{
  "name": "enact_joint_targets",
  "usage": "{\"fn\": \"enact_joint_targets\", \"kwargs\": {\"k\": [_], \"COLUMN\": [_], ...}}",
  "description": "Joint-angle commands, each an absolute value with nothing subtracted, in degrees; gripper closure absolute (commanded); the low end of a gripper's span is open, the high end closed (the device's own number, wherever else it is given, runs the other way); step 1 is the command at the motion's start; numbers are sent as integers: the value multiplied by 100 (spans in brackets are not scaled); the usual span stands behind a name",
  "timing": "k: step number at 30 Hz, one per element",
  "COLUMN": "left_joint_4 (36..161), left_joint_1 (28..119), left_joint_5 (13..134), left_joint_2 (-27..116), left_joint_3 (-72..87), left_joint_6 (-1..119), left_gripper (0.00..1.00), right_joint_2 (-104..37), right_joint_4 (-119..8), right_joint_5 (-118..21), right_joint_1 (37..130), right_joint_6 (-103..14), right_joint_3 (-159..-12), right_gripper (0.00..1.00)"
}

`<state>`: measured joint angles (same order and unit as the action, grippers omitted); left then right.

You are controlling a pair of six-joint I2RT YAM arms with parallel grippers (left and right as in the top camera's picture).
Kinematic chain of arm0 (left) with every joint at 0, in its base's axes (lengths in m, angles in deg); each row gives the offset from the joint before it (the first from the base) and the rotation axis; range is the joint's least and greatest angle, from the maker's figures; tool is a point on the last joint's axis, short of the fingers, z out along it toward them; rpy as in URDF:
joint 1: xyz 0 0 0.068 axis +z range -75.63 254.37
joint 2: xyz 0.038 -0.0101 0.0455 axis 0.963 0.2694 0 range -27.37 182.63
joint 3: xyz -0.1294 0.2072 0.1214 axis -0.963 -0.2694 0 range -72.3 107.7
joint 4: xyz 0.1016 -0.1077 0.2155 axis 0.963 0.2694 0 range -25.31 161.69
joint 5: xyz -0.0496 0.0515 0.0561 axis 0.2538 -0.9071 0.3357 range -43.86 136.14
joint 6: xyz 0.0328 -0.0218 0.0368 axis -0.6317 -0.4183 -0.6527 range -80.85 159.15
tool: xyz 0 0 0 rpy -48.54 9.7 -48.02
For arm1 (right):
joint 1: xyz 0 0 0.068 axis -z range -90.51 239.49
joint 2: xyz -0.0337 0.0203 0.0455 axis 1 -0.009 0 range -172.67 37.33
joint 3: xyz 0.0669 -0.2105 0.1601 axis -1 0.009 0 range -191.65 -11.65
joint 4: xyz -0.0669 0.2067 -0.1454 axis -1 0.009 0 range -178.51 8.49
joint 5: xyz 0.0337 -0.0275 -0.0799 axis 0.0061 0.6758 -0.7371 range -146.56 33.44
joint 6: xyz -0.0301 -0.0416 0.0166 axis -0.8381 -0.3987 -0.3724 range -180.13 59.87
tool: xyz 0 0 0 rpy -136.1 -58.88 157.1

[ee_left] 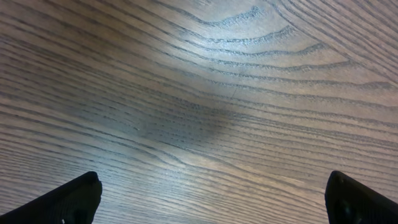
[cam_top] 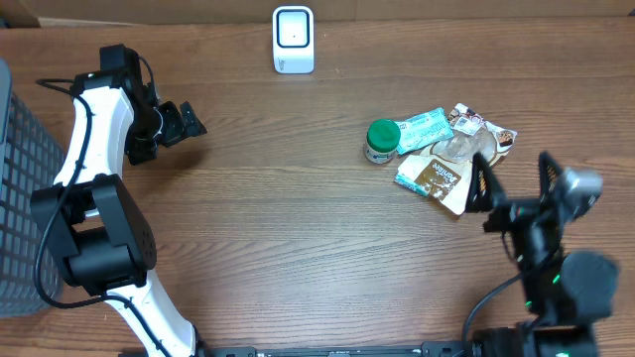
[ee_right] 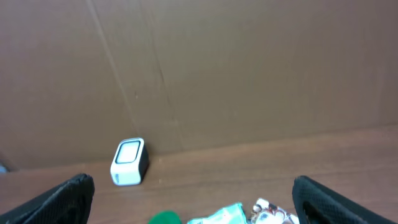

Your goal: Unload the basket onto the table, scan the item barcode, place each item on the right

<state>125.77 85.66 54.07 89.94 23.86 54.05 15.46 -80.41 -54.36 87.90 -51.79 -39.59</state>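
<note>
A white barcode scanner [cam_top: 293, 40] stands upright at the back of the wooden table; the right wrist view shows the scanner [ee_right: 129, 162] too. The items lie in a cluster at the right: a green-lidded jar [cam_top: 382, 140], a teal packet [cam_top: 427, 127], a brown-and-white snack bag [cam_top: 437, 180] and a second teal packet [cam_top: 483, 134] partly under it. My right gripper [cam_top: 514, 178] hovers just right of the cluster, open and empty, facing the scanner [ee_right: 193, 186]. My left gripper [cam_top: 187, 121] is at the far left, open over bare wood [ee_left: 212, 186].
A grey mesh basket [cam_top: 15, 198] sits at the table's left edge. A brown cardboard wall [ee_right: 217, 74] closes off the back behind the scanner. Bare wood lies between the scanner and the item cluster.
</note>
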Motion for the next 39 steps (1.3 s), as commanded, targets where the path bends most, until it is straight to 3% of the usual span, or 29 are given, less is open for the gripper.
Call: {"fn": "enact_joint_targets", "kwargs": {"k": [1,13,39], "left_joint_4": [12575,12575,12575], "left_joint_1": [8544,8544,8544], "left_joint_5": [5452,5452,5452], "left_joint_2": [8962,8962,8962], "left_joint_3": [2417,2417,2417], "left_joint_6": [5418,5418,5418], "left_gripper": [1,0,0], "right_joint_2": [2318,3721,3716], "right_joint_4": [-8459,-8740,-8371], "right_joint_5": [-5574,-5613,-5650], "right_joint_1": [8733,8618,8613], "right_joint_6": [-5157,-5140,-5175], "right_joint_3": [-2991,-1205,-1212], "right_gripper": [0,0,0]}}
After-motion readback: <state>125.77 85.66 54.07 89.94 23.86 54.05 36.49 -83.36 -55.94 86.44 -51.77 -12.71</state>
